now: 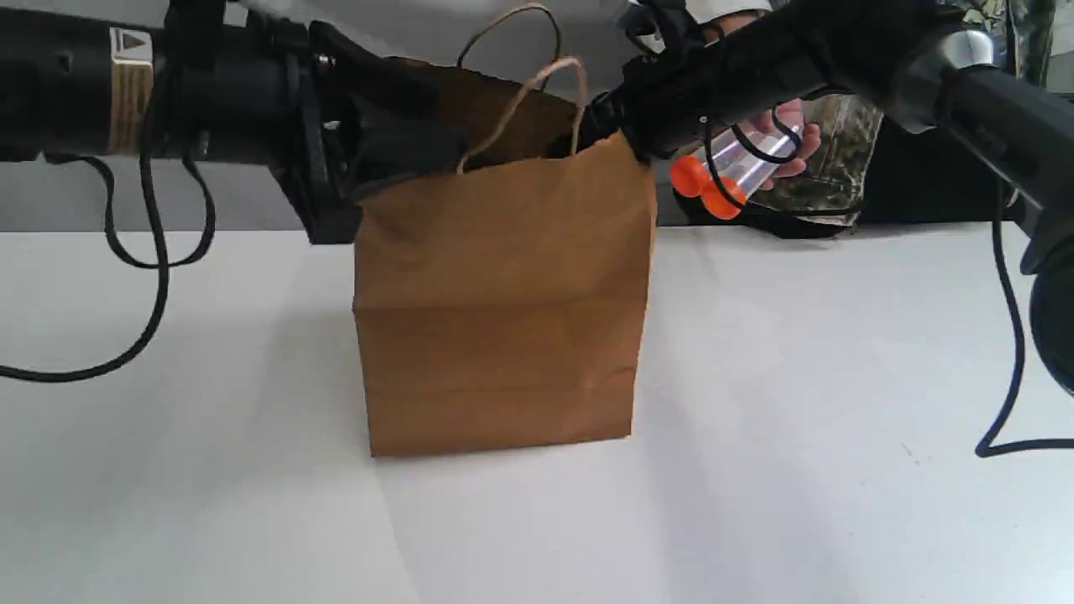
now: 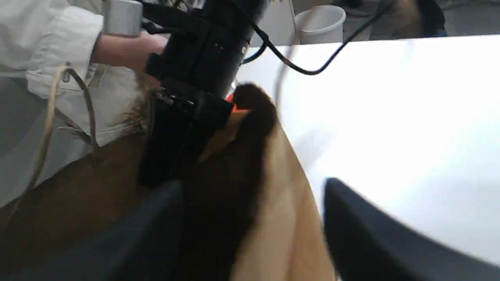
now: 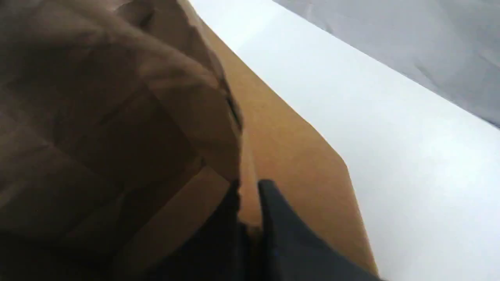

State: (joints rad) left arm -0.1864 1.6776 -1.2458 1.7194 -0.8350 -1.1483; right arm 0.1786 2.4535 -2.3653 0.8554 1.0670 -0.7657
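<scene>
Nearest you in the exterior view is the bare front of the white table (image 1: pixel 839 403). At its middle a brown paper bag (image 1: pixel 503 319) stands upright with its mouth open and its twine handles (image 1: pixel 520 92) sticking up. Your left gripper (image 1: pixel 419 147) is at the bag's upper left rim, and your right gripper (image 1: pixel 617 126) is at its upper right corner. Behind the right arm a person's hand (image 1: pixel 793 126) holds clear tubes (image 1: pixel 747 164) with orange caps, beyond the bag and apart from it. A black cable (image 1: pixel 155 277) hangs from the left arm toward the table.

In the left wrist view your jaws stand wide apart. One finger is inside the bag's mouth and the other is outside over the table, with the bag's wall between them, and they pinch nothing. Across the mouth you see the right gripper at the far corner. Behind it are the person's white sleeve (image 2: pixel 50 35) and a white bin (image 2: pixel 320 21).

In the right wrist view your jaws are closed to a sliver, clamped on the thin top edge of the bag's wall, with one finger inside and one outside. The creased brown interior fills one side and the white table lies past the other.
</scene>
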